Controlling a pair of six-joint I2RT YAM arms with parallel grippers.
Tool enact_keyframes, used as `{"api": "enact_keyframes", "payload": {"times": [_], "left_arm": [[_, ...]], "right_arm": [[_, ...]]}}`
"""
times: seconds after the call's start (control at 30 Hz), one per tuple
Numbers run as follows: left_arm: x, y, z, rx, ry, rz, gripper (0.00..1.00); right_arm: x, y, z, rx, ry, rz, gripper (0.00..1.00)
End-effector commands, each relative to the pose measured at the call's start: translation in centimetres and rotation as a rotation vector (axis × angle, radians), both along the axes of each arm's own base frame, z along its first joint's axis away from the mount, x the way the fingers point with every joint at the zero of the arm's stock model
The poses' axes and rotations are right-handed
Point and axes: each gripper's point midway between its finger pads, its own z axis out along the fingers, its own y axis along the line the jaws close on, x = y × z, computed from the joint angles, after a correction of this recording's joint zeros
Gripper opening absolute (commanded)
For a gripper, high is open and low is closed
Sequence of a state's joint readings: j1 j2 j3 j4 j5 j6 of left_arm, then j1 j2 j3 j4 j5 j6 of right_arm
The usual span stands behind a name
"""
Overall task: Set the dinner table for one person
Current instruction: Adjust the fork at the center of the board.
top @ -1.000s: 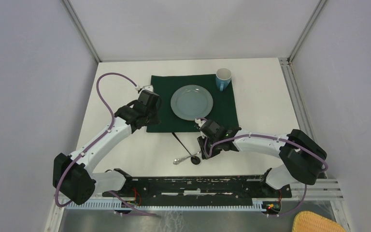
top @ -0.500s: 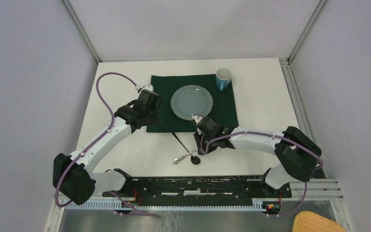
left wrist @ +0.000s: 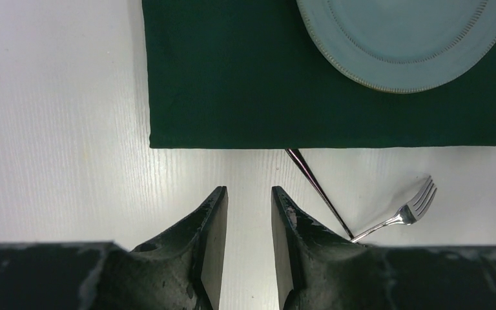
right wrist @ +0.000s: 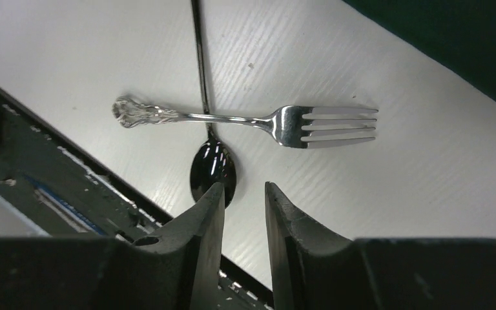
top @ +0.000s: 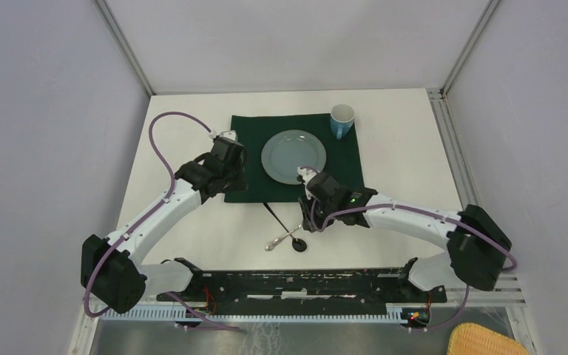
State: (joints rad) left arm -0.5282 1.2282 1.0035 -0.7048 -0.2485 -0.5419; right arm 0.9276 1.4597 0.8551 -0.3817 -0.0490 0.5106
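Top external view: the white surface (top: 407, 170) spreads out ahead of the arm bases and carries everything else. On it lies a dark green cloth (top: 248, 137) with a grey-blue plate (top: 293, 156) on it and a blue mug (top: 342, 120) at its far right corner. The cutlery is not yet laid. A silver fork (right wrist: 245, 119) lies crossed over the thin handle of a black spoon (right wrist: 213, 171) on bare surface between the cloth's near edge and the arm bases. The right claw (right wrist: 243, 187) hovers just above this pair, its jaws a narrow slit apart and holding nothing. The left claw (left wrist: 248, 194) hangs over bare surface near the cloth's near left corner, also narrow and empty. I judge the step in hand to be picking up the cutlery, probably the fork, since it lies on top. The next move calls for lining the jaws across the fork's slim handle, lowering to the surface and closing without dragging the spoon beneath. Metal lying this flat may well slip.
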Motion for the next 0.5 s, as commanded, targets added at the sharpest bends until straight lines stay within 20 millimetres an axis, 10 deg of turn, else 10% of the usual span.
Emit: {"api": "enact_keyframes", "payload": {"times": [0.0,0.47], "left_arm": [[-0.1,-1.4,1.5,-0.04,-0.033,-0.085,0.39],[-3.5,-5.6,-2.1,0.006,0.045,-0.161,0.34]], "right_arm": [[0.4,-0.3,6.3,0.117,-0.104,-0.037,0.35],[2.2,-4.8,10.3,0.013,-0.249,-0.169,0.44]]}}
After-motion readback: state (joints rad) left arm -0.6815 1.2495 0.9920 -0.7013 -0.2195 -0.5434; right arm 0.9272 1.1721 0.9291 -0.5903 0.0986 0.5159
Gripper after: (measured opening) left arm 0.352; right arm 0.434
